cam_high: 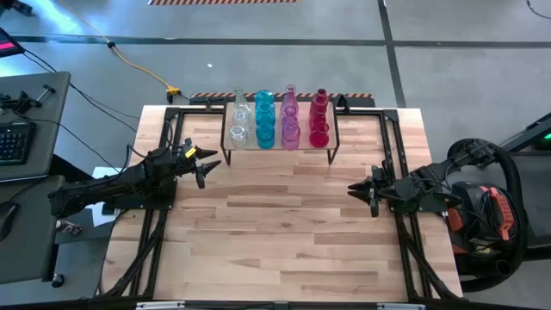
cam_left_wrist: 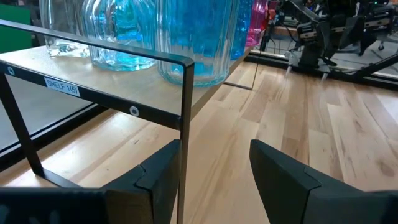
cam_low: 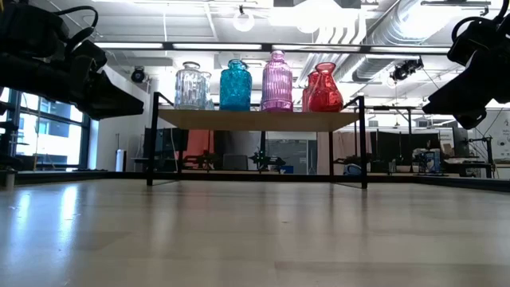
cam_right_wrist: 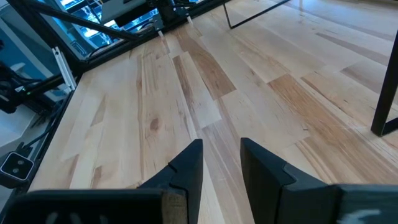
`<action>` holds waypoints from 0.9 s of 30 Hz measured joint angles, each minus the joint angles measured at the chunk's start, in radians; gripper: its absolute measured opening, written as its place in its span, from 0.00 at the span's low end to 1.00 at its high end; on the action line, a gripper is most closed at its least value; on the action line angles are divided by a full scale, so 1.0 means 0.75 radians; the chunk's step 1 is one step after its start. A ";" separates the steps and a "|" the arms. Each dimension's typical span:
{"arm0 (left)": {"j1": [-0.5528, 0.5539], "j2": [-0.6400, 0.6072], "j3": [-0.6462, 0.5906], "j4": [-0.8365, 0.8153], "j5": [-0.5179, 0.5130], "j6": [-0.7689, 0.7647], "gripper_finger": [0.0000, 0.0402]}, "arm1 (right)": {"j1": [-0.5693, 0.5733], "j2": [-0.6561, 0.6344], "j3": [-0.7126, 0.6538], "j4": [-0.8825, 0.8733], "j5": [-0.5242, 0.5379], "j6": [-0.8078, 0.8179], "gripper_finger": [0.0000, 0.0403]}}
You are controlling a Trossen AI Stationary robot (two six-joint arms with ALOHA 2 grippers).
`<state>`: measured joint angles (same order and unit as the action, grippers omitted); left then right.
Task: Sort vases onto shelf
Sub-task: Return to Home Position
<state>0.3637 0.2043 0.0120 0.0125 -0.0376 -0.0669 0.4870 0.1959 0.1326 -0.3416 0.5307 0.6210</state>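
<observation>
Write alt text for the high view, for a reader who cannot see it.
Seen from above, a shelf at the table's far edge holds vases in four rows by colour: clear, teal, pink, red. The left gripper and right gripper hang open and empty, one at each side.

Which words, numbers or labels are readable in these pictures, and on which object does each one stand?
"SHELF 1(S)": white label on the black front rail of the shelf, left wrist view; the last character may be a 5.
Keyboard keys, high view: too small to read.
The vases: no text visible on them.
No other text can be read in any view.
</observation>
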 joint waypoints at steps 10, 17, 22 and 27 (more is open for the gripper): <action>0.000 -0.005 0.000 0.000 0.000 0.000 0.45 | -0.071 0.064 0.000 -0.022 -0.001 0.000 0.22; 0.000 -0.027 0.001 0.001 0.000 0.000 0.45 | -0.244 0.160 0.000 -0.024 0.000 0.000 0.22; 0.000 -0.030 0.001 0.000 0.000 0.000 0.45 | -0.349 0.187 0.000 -0.033 0.000 0.000 0.22; 0.000 -0.030 0.001 0.000 0.000 0.000 0.45 | -0.382 0.155 0.000 -0.033 0.000 0.000 0.22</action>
<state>0.3637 0.1822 0.0128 0.0128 -0.0376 -0.0670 0.2003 0.3118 0.1326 -0.3663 0.5307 0.6210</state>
